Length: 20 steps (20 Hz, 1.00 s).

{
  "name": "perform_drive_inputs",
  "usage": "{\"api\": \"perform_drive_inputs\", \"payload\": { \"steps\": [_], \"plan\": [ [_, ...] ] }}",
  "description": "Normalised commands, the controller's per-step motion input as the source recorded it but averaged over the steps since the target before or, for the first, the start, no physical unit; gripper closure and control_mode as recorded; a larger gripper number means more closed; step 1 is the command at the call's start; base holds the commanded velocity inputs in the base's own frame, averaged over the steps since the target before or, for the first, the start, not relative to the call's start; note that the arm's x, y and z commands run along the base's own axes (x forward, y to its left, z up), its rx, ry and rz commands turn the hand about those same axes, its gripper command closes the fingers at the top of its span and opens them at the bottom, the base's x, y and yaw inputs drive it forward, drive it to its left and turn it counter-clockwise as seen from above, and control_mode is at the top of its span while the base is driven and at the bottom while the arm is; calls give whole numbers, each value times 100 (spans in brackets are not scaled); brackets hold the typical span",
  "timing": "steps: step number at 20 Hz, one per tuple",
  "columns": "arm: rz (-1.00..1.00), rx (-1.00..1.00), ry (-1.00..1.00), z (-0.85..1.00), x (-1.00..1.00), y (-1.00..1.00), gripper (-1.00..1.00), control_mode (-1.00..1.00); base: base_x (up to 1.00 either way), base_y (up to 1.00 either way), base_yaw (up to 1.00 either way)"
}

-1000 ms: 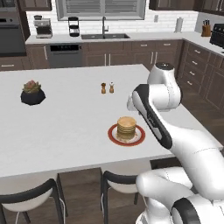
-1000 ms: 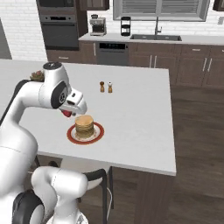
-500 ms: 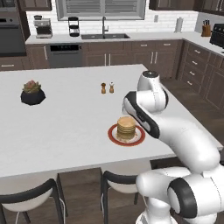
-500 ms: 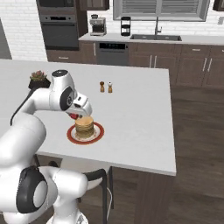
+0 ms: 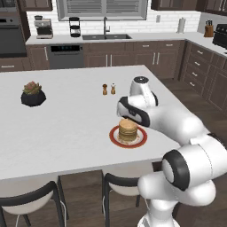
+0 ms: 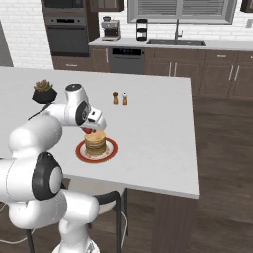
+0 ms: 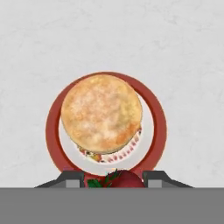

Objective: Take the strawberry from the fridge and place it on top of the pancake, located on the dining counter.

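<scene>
The pancake (image 5: 127,129) (image 6: 95,142) (image 7: 101,113) is a golden stack on a red-rimmed plate (image 5: 116,140) (image 6: 79,153) (image 7: 51,127) near the front edge of the white dining counter (image 5: 66,128) (image 6: 158,133). My gripper (image 5: 125,116) (image 6: 90,131) (image 7: 113,179) hangs just above the stack's near-left edge, shut on the strawberry (image 6: 89,131) (image 7: 123,179). In the hand view the red berry with its green leaves sits between the fingertips (image 7: 72,178), over the plate's rim and beside the stack. The fridge is out of view.
Two small shakers (image 5: 108,89) (image 6: 119,98) stand behind the plate. A potted plant (image 5: 33,94) (image 6: 44,91) sits at the counter's left. Black-backed stools (image 5: 119,186) tuck under the front edge. Dark wall cabinets and a sink line the back.
The arm has folded lower and the hand has come down and in toward the pancake stack, with the strawberry still held. Plate, shakers and plant have not moved.
</scene>
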Motion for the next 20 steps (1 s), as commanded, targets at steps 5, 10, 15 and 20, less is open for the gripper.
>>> {"api": "perform_drive_inputs", "payload": {
  "steps": [5, 10, 15, 20],
  "plan": [
    [0, 0, 1, -15, 57, 3, 100, -100, 0, 0, 0],
    [5, 0, 0, -18, 3, 0, 100, -100, 0, 0, 0],
    [3, 0, 0, -32, 19, 1, 100, -100, 0, 0, 0],
    [4, 0, 1, -13, 22, 0, 100, -100, 0, 0, 0]
  ]
}}
